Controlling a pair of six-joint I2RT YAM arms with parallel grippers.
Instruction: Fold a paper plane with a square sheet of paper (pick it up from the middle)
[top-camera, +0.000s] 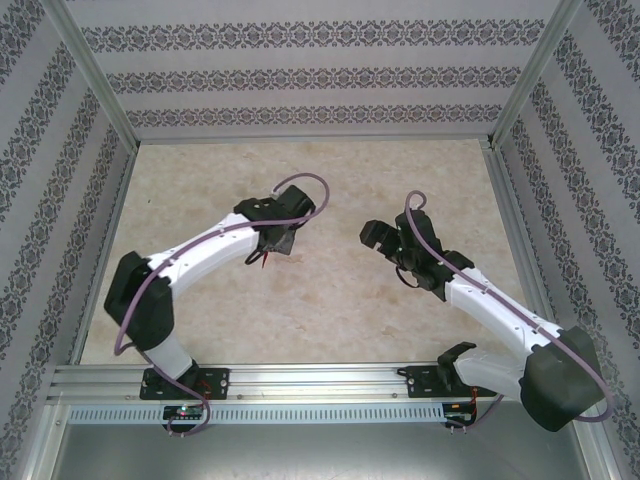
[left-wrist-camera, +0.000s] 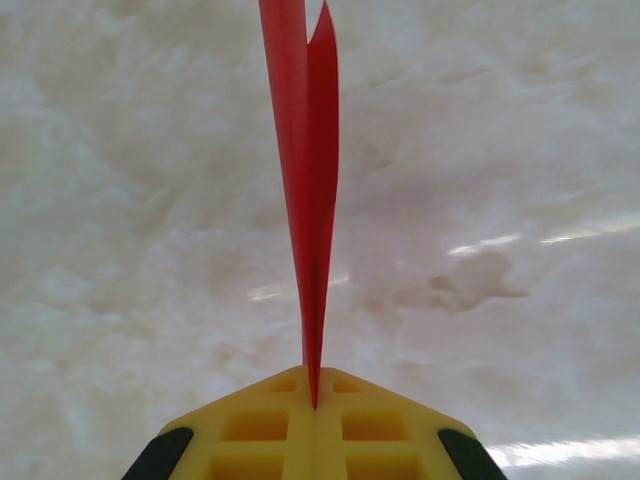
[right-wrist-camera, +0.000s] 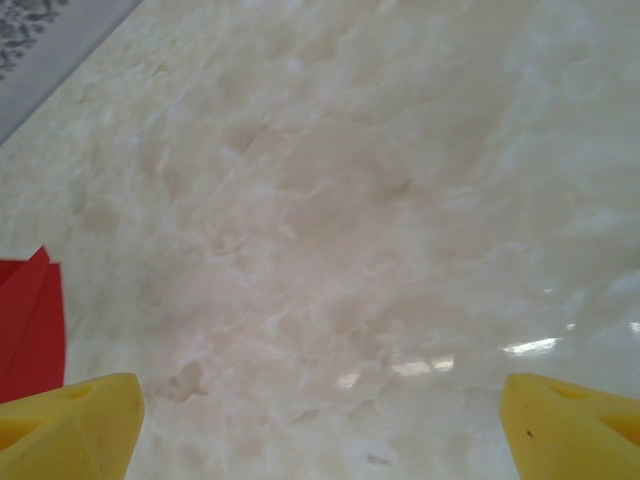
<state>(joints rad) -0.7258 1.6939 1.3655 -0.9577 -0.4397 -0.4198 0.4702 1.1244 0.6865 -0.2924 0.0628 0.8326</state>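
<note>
- Paper plane (left-wrist-camera: 308, 200), a slim folded red shape seen edge-on, is pinched between the closed yellow fingers (left-wrist-camera: 260, 430) of the left gripper (left-wrist-camera: 314, 400), with the marbled table (left-wrist-camera: 520, 150) behind it.
- Right gripper (right-wrist-camera: 320, 400) hangs spread wide, holding nothing, with the paper plane off to its left.

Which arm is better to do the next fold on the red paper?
Left, probably. The left end effector is shut on the paper, so it can move it. The right end effector is open and empty, beside the paper.
</note>
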